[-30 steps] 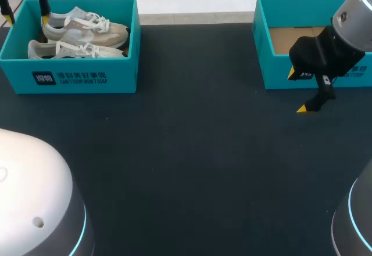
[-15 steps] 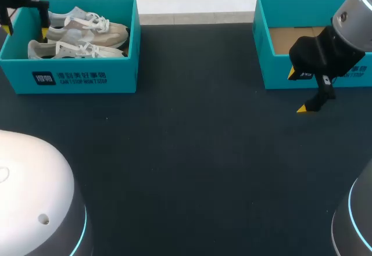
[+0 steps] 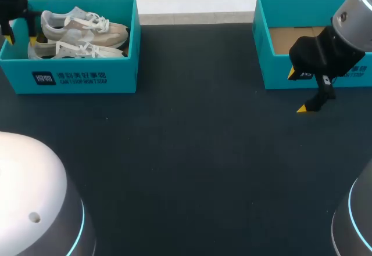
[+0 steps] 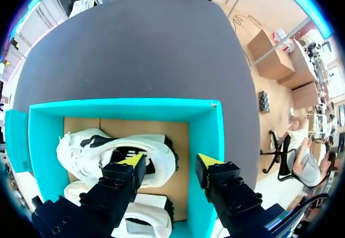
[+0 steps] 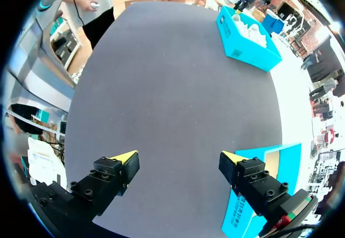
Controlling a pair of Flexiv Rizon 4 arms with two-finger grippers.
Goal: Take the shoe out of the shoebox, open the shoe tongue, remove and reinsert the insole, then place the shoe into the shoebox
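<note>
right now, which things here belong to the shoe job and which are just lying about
Job in hand:
shoes, a pair lying in the left shoebox
left gripper, open above that shoebox

Lying about:
second teal box at the right, no shoe visible in it
right gripper, open, beside that box, holding nothing

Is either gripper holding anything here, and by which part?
Nothing is held. The left gripper is open over the shoes in the shoebox; the right gripper is open over the table.
</note>
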